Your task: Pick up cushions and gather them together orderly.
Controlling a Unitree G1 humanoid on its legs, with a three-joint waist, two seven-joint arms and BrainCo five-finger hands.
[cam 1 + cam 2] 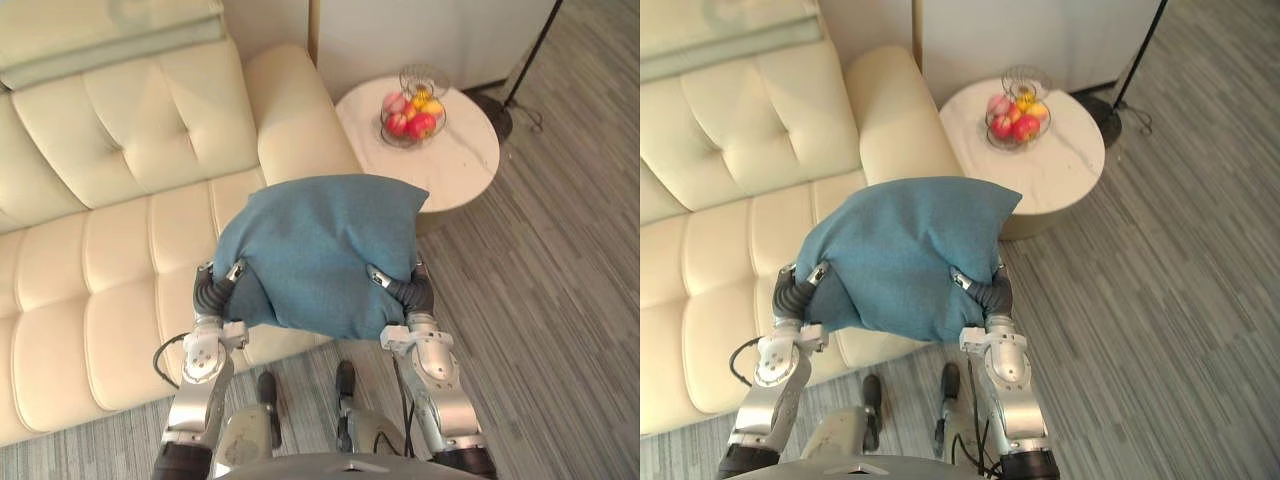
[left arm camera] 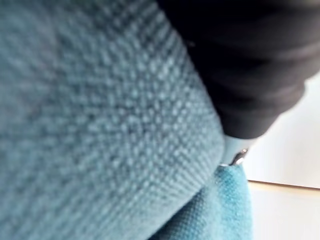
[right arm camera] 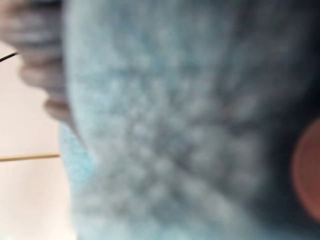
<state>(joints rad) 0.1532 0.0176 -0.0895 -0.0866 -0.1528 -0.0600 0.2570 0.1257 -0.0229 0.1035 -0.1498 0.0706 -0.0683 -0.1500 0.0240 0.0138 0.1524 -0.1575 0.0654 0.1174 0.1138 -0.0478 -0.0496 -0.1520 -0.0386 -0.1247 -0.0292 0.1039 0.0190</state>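
A teal blue cushion hangs in the air over the sofa's front edge, near its right armrest. My left hand presses into its left lower side and my right hand into its right lower side, so the cushion is carried between the two. Only the dark ribbed covers and some silver metal of both hands show; the rest is sunk in the cloth. In the left wrist view the woven teal cloth lies right against the dark cover. The right wrist view has the same cloth up close.
A cream leather sofa fills the left, with a pale green pad lying on top of its back. Right of the armrest stands a round white side table bearing a wire fruit basket. A lamp base stands behind it on grey plank floor.
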